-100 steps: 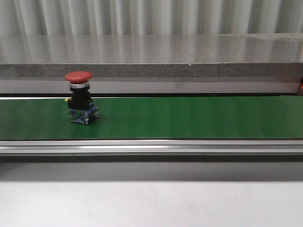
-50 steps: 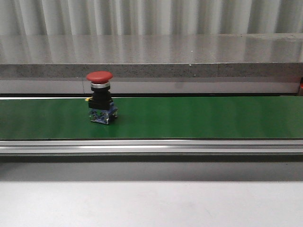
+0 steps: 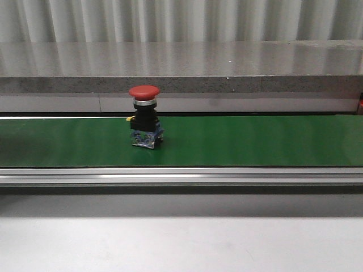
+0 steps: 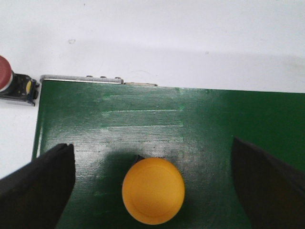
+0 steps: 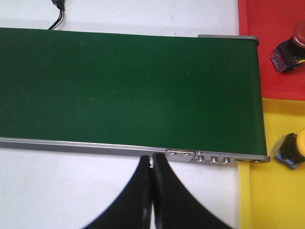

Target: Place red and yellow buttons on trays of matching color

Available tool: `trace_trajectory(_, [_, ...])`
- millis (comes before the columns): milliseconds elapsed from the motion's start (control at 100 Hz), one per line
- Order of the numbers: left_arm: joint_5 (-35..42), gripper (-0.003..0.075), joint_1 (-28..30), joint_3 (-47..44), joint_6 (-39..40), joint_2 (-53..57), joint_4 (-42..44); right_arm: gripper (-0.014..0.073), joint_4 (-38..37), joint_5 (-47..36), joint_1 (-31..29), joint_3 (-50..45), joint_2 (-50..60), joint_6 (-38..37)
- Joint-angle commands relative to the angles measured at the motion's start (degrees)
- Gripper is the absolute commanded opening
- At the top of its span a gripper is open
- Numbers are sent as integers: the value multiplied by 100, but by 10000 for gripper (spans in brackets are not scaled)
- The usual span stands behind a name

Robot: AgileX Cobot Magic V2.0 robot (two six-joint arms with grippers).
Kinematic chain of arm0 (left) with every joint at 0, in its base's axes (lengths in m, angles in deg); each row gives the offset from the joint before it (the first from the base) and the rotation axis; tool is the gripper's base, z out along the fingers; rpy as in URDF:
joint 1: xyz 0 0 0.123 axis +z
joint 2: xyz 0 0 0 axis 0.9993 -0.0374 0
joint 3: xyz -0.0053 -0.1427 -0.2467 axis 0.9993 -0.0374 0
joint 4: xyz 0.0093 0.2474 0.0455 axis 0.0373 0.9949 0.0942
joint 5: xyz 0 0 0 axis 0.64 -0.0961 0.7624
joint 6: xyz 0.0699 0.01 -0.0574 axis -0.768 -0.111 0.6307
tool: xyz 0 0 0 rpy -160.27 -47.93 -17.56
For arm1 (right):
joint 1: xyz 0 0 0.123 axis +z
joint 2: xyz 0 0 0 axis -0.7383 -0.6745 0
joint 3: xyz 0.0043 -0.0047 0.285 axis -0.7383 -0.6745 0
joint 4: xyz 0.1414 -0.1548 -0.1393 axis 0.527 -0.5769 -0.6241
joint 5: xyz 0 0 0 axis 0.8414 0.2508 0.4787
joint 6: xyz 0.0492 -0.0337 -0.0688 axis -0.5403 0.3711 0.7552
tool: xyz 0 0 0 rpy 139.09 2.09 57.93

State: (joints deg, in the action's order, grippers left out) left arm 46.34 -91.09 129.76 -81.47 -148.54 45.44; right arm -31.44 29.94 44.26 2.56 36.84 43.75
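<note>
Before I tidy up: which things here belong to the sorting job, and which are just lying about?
Job: red button on belt; yellow button; red tray; yellow tray; buttons already on trays.
Lying about: black cable; stone ledge.

A: What sits on the green belt (image 3: 255, 141)?

B: A red button (image 3: 144, 116), upright, with a domed red cap over a black body and a blue base, left of the belt's middle. A yellow button (image 4: 153, 190) with a flat round cap stands near one end of the belt, and another red button (image 4: 12, 85) stands upright on the white worktop (image 4: 167, 38), just past that end.

A: And the trays?

B: The red tray (image 5: 271, 52) holds a red button (image 5: 291, 44) standing upright. The yellow tray (image 5: 271, 191), touching it, holds a yellow button (image 5: 293, 151), also standing upright. Both trays are just beyond the belt's other end.
</note>
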Motion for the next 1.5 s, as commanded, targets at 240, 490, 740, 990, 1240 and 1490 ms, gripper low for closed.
trace_trajectory(240, [267, 627, -129, 34, -42, 1344, 70, -67, 12, -318, 13, 144, 42, 47])
trace_trajectory(490, [696, 626, -129, -927, -85, 2509, 74, -67, 12, -322, 13, 144, 42, 47])
trace_trajectory(740, [824, 469, -129, -1782, -85, 3612, 52, -67, 12, -380, 13, 144, 42, 47])
trace_trajectory(990, [1042, 76, -129, -2205, -85, 4115, 52, -67, 12, -566, 13, 144, 42, 47])
trace_trajectory(1240, [1156, -20, -129, -2217, -85, 4111, 52, 115, 18, -488, 13, 144, 42, 47])
trace_trajectory(1490, [1156, -20, -129, -2217, -85, 4111, 52, 662, 403, -498, 13, 144, 42, 47])
